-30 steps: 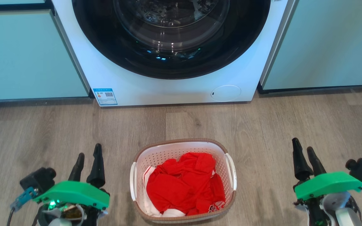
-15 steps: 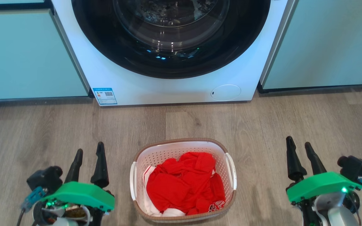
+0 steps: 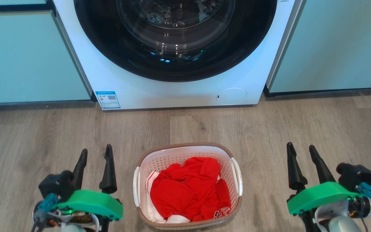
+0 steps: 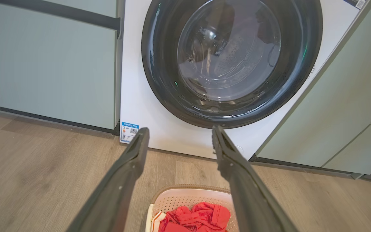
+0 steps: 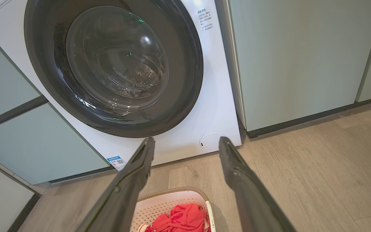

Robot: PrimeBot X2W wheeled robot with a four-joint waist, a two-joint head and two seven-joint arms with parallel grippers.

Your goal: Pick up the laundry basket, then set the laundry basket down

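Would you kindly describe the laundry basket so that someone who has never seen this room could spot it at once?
Find the white front-loading washing machine between pale green cabinets. On the wooden floor before it, between the left gripper and the right gripper, stands the laundry basket. It is small, oval and white, with perforated walls, a brown woven-look rim and red clothing inside.

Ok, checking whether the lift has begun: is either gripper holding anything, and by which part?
Nothing is held. The left gripper and right gripper both stand open, clear of the laundry basket on the floor between them.
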